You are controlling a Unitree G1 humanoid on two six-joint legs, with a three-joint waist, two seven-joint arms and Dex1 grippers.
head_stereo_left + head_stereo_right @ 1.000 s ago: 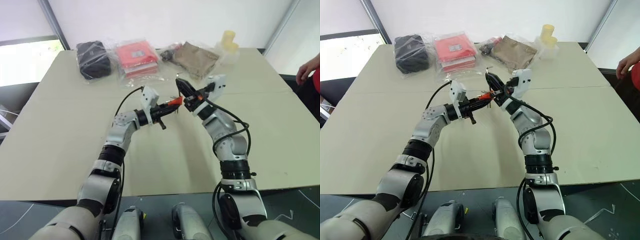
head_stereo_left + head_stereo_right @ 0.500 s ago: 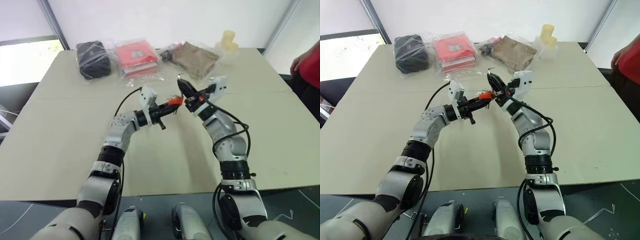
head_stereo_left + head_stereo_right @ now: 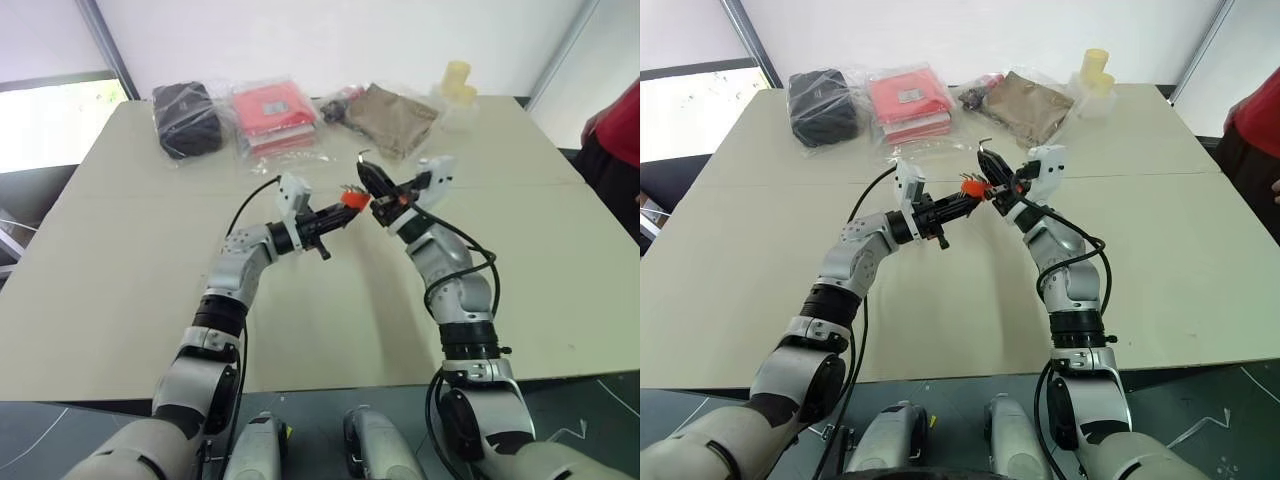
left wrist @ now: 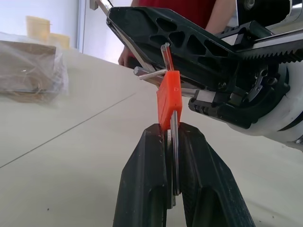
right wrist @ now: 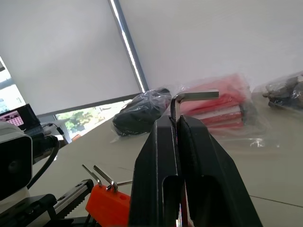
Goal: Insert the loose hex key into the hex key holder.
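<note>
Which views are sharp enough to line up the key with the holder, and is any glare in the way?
Left wrist view: hex key holder sharp, left pincer clear, background packets soft. Right wrist view: loose hex key crisp against the bagged red packet, right pincer dark, no glare on it. Head views: evenly lit, both parts tiny; window overexposed.

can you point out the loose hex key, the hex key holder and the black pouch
loose hex key (image 5: 195, 96): right wrist view, short bent leg.
hex key holder (image 4: 167, 100): left wrist view, orange body.
black pouch (image 3: 185, 118): left eye view, middle of bag.

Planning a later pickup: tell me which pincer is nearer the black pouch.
Left. The left pincer sits on the black pouch's side of the table; the right pincer is farther across.
</note>
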